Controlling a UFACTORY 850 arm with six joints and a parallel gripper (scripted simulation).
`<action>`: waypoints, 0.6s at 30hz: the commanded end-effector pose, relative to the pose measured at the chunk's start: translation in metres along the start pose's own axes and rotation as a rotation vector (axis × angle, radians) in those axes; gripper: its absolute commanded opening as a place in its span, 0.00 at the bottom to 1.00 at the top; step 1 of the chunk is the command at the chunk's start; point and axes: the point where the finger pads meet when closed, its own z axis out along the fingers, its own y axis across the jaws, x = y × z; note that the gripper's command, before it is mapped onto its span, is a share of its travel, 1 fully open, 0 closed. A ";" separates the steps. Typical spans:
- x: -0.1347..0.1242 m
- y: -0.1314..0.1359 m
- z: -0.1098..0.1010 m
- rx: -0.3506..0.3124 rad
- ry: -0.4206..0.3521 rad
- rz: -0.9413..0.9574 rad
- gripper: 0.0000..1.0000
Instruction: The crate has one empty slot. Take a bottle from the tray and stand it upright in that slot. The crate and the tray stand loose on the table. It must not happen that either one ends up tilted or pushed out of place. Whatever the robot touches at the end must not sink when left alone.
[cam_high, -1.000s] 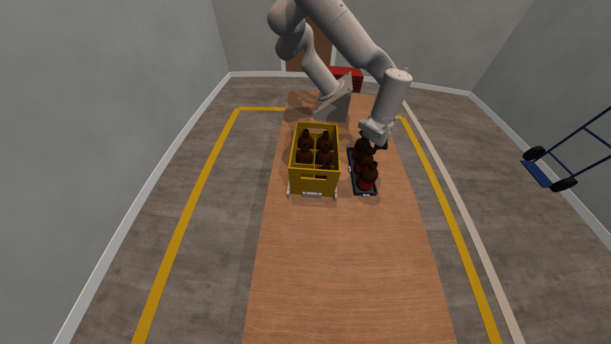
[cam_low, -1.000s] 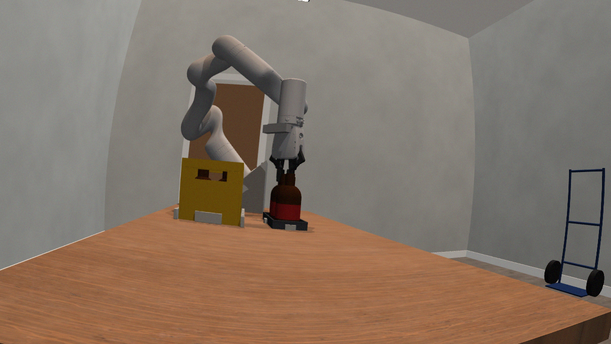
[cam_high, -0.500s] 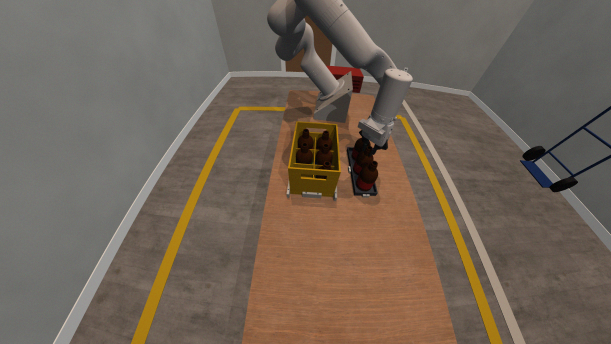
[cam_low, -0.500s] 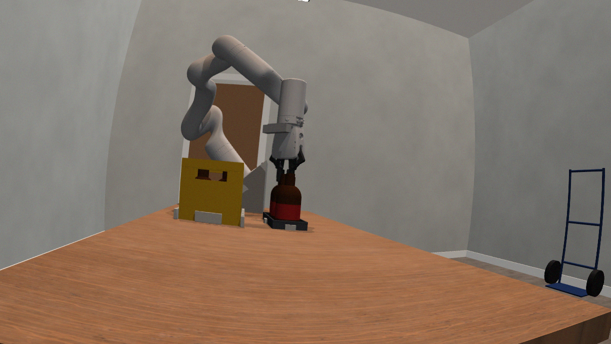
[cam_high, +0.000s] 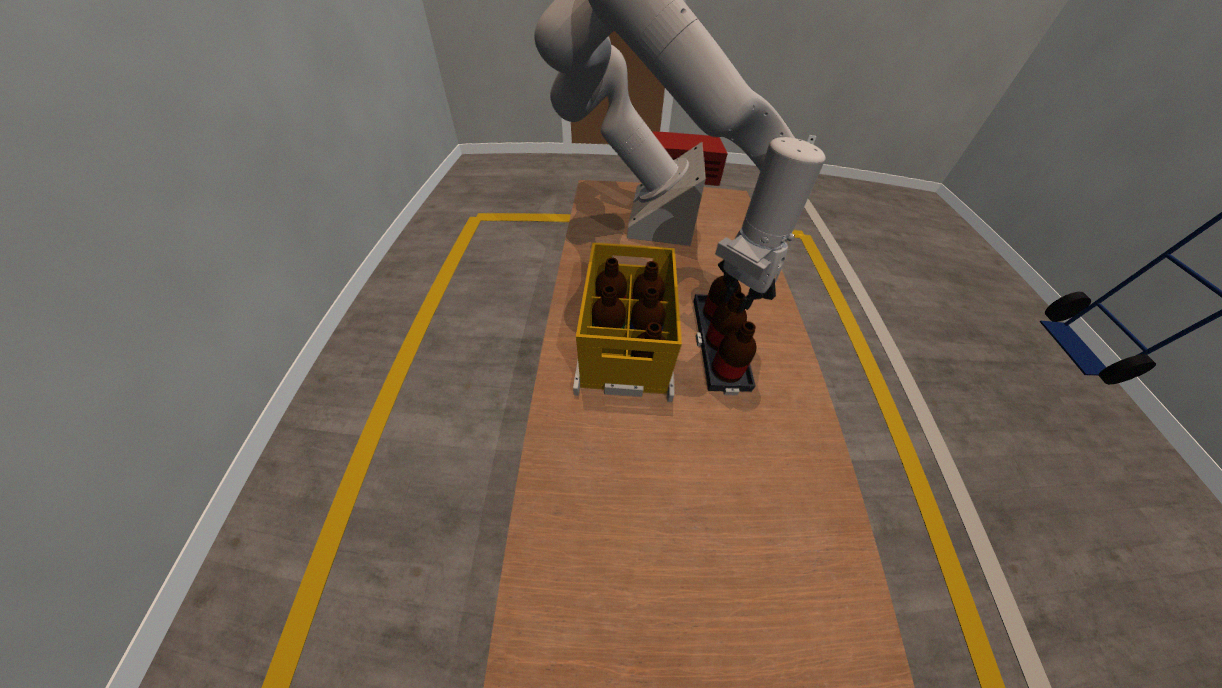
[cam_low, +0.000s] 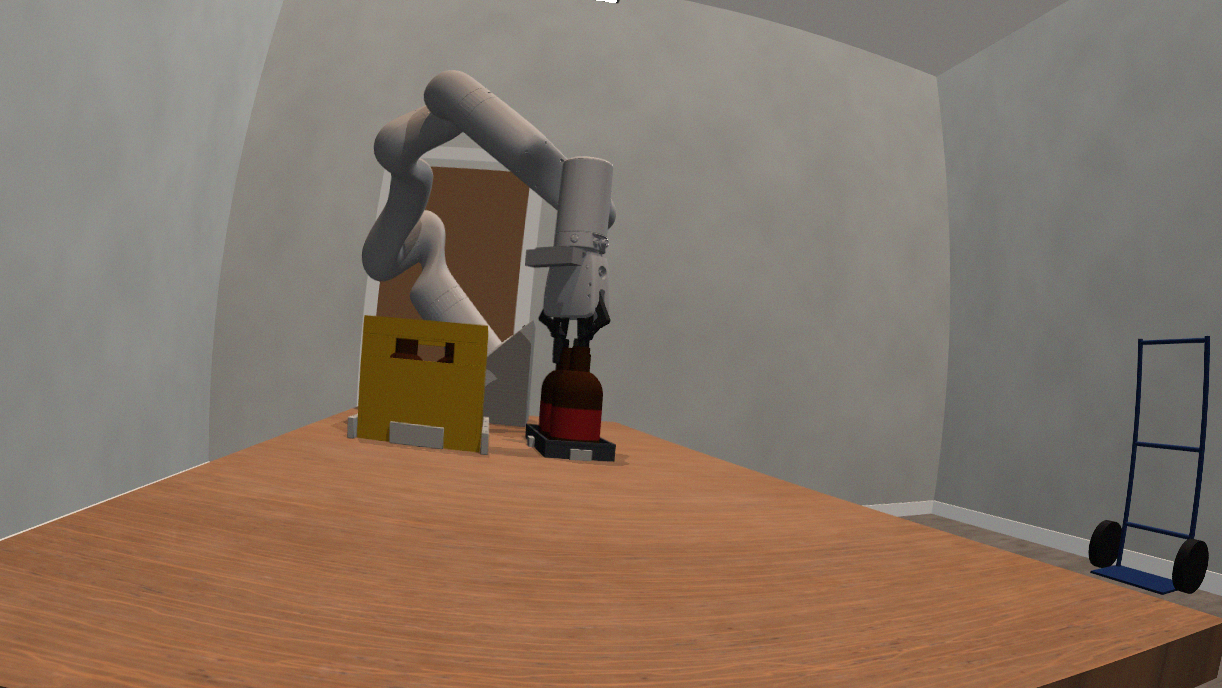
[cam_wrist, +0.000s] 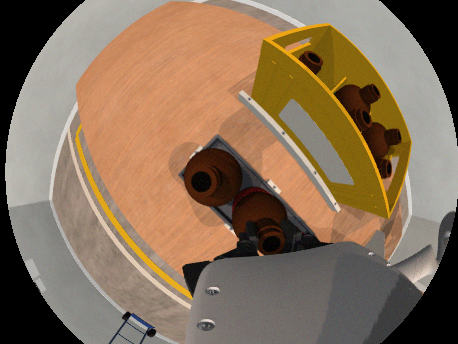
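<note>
A yellow crate (cam_high: 628, 357) (cam_low: 419, 397) (cam_wrist: 313, 99) stands on the wooden table and holds several brown bottles. Its front left slot (cam_high: 608, 335) in the top view is empty. To its right a dark tray (cam_high: 702, 343) (cam_low: 568, 449) holds three brown bottles with red labels in a row. My gripper (cam_high: 740, 294) (cam_low: 575, 341) (cam_wrist: 266, 233) is shut on the neck of the middle bottle (cam_high: 729, 317) (cam_wrist: 256, 209), which stands upright in the tray. The front bottle (cam_high: 737, 352) (cam_low: 572, 401) (cam_wrist: 212, 176) stands free. The back bottle is mostly hidden by the gripper.
The arm's grey base mount (cam_high: 671, 209) stands behind the crate. Grey brackets (cam_high: 622, 389) sit at the crate's foot. A blue hand truck (cam_high: 1111, 337) (cam_low: 1154, 512) stands on the floor at the right, and a red cabinet (cam_high: 711, 158) at the back wall.
</note>
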 end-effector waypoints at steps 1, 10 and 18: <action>0.000 -0.001 -0.001 0.002 0.001 0.001 0.00; 0.000 -0.001 -0.003 0.002 0.001 0.001 0.00; 0.000 -0.001 -0.009 0.002 0.001 0.001 0.00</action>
